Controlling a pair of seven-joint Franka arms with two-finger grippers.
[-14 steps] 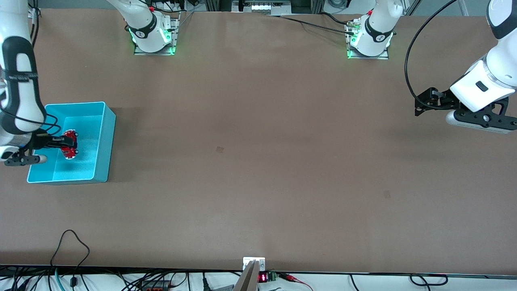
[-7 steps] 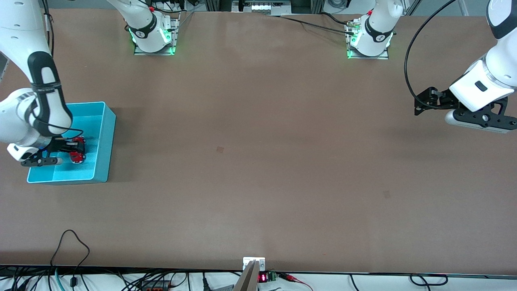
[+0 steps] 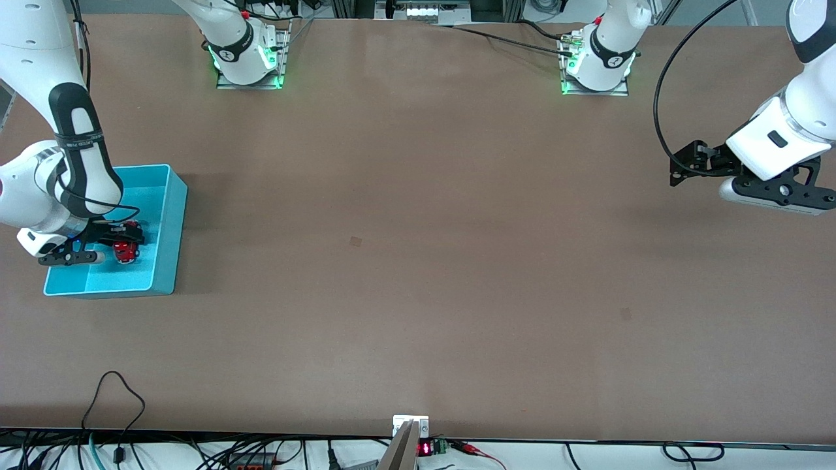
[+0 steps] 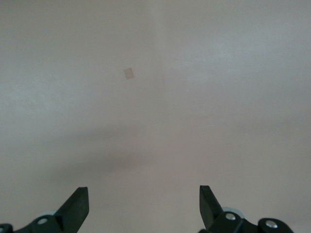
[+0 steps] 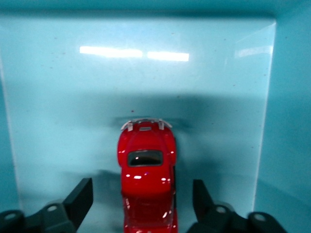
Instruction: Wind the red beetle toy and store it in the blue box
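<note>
The red beetle toy (image 3: 125,252) stands on the floor of the blue box (image 3: 168,196), at the right arm's end of the table. In the right wrist view the toy (image 5: 146,165) sits on its wheels on the box floor (image 5: 58,97). My right gripper (image 3: 128,240) is down in the box, open, with one finger on each side of the toy and a gap on both sides (image 5: 142,196). My left gripper (image 3: 680,172) hangs open and empty over bare table at the left arm's end, waiting (image 4: 142,204).
The brown table (image 3: 418,261) carries only the box. A small dark mark (image 3: 355,241) lies near the middle; it also shows in the left wrist view (image 4: 129,73). Cables run along the table's near edge (image 3: 111,391).
The right arm has lowered the toy from a sideways hold onto the box floor, a little nearer the camera. The left arm has not moved.
</note>
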